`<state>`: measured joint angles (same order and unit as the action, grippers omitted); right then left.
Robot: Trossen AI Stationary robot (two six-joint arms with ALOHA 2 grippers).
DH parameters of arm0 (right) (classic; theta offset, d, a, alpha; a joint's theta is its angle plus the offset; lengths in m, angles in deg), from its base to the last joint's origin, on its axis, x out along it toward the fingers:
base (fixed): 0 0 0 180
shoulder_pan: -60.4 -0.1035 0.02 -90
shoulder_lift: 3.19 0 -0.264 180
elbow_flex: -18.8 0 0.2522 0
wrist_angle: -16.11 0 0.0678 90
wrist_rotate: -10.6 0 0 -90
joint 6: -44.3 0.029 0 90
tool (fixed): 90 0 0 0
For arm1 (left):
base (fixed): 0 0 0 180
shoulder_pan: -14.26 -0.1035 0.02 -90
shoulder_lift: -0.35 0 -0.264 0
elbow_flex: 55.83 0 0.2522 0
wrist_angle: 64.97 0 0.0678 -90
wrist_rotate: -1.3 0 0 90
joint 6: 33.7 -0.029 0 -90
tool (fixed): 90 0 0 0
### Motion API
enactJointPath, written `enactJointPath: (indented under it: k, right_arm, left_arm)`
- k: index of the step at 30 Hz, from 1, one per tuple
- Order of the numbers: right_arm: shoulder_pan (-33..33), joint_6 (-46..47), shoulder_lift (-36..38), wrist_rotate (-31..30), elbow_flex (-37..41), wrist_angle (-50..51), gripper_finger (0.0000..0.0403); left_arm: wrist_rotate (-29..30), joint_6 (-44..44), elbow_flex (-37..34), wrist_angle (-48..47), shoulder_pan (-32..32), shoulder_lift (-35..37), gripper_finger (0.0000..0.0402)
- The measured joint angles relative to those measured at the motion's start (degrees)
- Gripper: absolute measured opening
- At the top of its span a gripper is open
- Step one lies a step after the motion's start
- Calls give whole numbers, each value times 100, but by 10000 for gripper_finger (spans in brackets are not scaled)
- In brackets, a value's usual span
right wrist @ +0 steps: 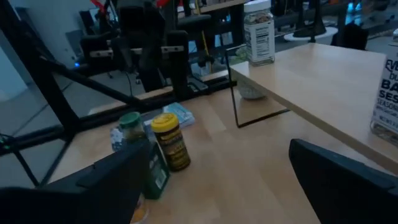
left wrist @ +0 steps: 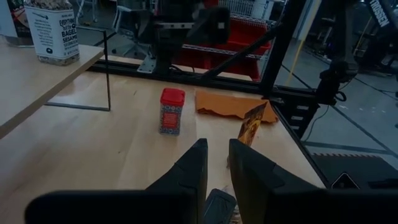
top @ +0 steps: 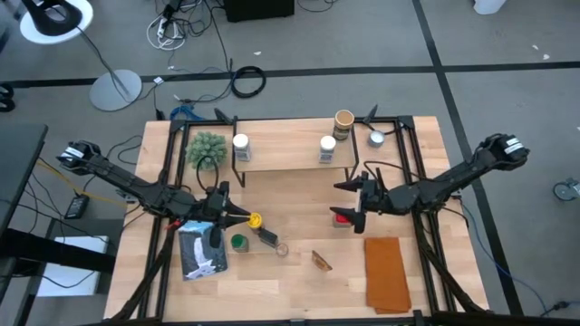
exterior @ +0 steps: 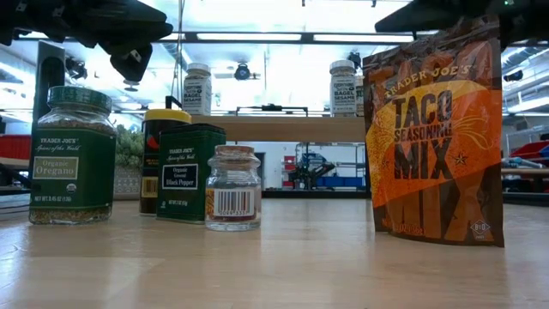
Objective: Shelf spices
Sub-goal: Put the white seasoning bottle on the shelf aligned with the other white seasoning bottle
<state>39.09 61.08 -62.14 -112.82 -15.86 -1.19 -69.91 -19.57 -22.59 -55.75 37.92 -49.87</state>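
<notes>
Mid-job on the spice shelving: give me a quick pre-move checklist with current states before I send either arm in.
1. Right gripper open, holding nothing: ok.
2. Left gripper nearly shut, nothing visible between its fingers: ok.
3. Red-lidded jar upright on the table beside the right gripper: ok.
4. Free space on the shelf between the two white-lidded jars: ok.
5. Yellow-lidded jar and green tin upright near the left gripper: ok.
6. All spices shelved: not ok, several remain on the table.

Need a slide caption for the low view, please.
Spice jars and a taco seasoning pouch wait on the table; three jars already top the shelf.
</notes>
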Motion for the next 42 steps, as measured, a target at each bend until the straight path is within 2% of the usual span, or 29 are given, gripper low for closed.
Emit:
enactJointPath:
  k: [10, 15, 18, 23, 27, 33, 37, 42]
  right_arm:
    - [276, -52, 2, -20, -18, -29, 375]
    - [341, -221, 2, -541, -22, -27, 372]
    - [340, -263, 2, -721, -77, -29, 363]
    - [340, -342, 2, -728, -179, -19, 346]
    - [348, -361, 2, -530, -191, 18, 340]
    - [424, -889, 2, -507, -191, 40, 330]
    - [573, -1039, 2, -604, -191, 39, 296]
    - [721, -1057, 50, -802, -191, 41, 206]
  left_arm:
    - [240, -796, 0, 81, -2, 0, 69]
    - [251, -822, 0, -93, -2, 150, 69]
    - [259, -816, 0, -632, -27, 629, 69]
    - [260, -1026, 0, -1684, -236, 1945, 69]
    - [53, -1151, 0, -2274, -470, 2743, 69]
    - [-616, -1232, 0, -2603, -651, 3121, 69]
    - [-739, -1239, -19, -2543, -647, 3052, 69]
    - [-734, -1197, -448, -1964, -647, 3034, 69]
